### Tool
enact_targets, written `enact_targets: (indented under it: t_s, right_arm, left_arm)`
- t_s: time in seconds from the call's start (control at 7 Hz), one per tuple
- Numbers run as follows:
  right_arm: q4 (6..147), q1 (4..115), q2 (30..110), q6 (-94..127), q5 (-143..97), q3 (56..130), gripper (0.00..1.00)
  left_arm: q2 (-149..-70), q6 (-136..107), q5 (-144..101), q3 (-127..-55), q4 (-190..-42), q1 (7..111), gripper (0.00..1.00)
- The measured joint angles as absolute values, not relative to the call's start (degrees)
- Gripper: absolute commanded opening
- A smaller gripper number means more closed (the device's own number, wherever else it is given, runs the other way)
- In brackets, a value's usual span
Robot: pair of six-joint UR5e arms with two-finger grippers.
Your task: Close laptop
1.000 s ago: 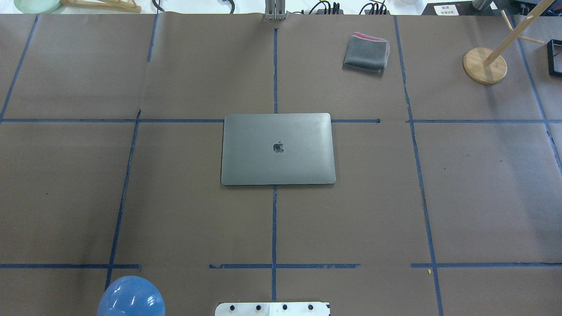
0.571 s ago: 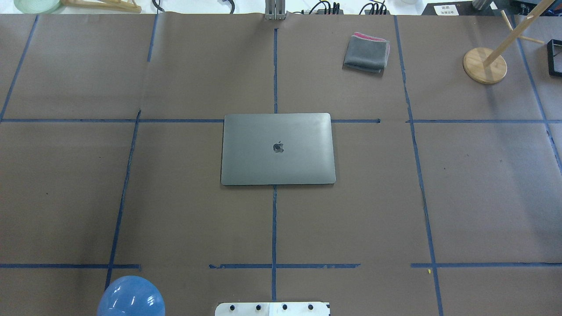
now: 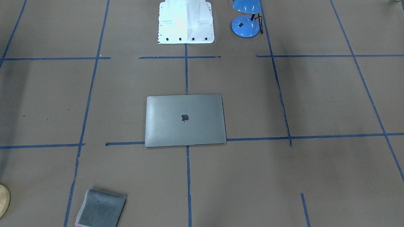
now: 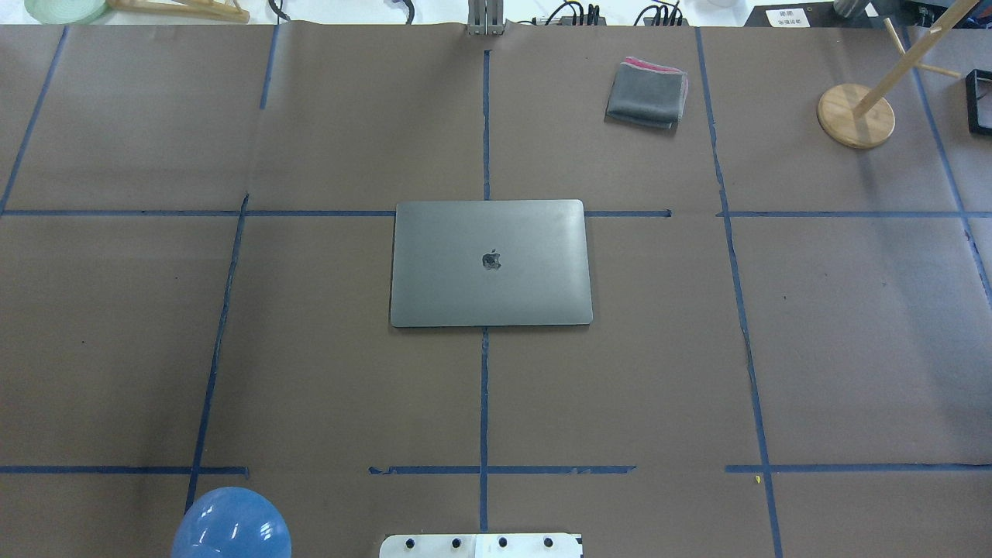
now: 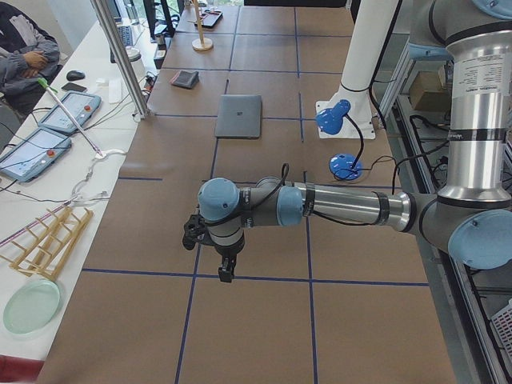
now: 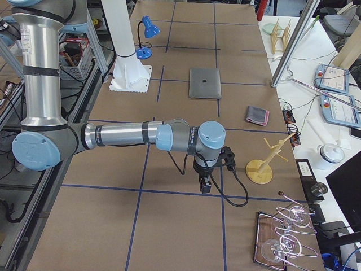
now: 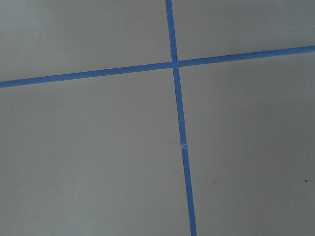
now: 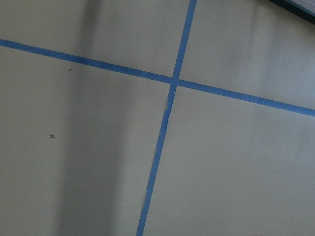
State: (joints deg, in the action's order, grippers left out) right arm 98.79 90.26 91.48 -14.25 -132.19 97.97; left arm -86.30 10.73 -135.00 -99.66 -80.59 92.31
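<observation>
The space-grey laptop (image 4: 490, 263) lies flat with its lid down and the apple logo up at the table's middle. It also shows in the front-facing view (image 3: 185, 120), the left view (image 5: 239, 116) and the right view (image 6: 204, 83). My left gripper (image 5: 226, 272) hangs over the table's left end, far from the laptop. My right gripper (image 6: 206, 186) hangs over the right end, also far from it. Both show only in the side views, so I cannot tell whether they are open or shut. The wrist views show only brown paper and blue tape, and a dark tray's edge in the right one.
A folded grey cloth (image 4: 647, 93) lies behind the laptop to the right. A wooden stand (image 4: 855, 115) is at the far right. A blue desk lamp (image 4: 231, 524) stands near my base (image 4: 480, 545). A drying rack (image 5: 48, 240) and green plate (image 5: 32, 305) sit at the left end.
</observation>
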Motion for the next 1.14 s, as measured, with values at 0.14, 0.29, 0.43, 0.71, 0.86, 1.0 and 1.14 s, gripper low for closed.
enact_targets:
  t_s: [0.14,0.29,0.43,0.71,0.86,1.0,1.14]
  right_arm:
    - [98.8,90.3,91.5,-14.2,-132.2,98.0,1.00]
    - [98.8,90.3,91.6,-14.2,-132.2,98.0,1.00]
    - [98.8,90.3,91.6,-14.2,-132.2,98.0,1.00]
    - [98.8,90.3,91.6,-14.2,-132.2,98.2,1.00]
    - [98.8,90.3,91.6,-14.1,-132.2,98.3,1.00]
    - [98.8,90.3,91.6,-13.9,-132.2,98.4,1.00]
    - [98.8,90.3,91.6,-13.5,-132.2,98.5,1.00]
  left_arm:
    - [-86.3,10.7,-135.0,-99.7,-80.6,92.3,1.00]
    - [-86.3,10.8,-135.0,-99.7,-80.6,92.3,1.00]
    - [-86.3,10.8,-135.0,-99.7,-80.6,92.3,1.00]
    - [-86.3,10.8,-135.0,-99.7,-80.6,92.3,1.00]
    - [-86.3,10.8,-135.0,-99.7,-80.6,92.3,1.00]
    - [-86.3,10.8,-135.0,-99.7,-80.6,92.3,1.00]
    - [-86.3,10.7,-135.0,-99.7,-80.6,92.3,1.00]
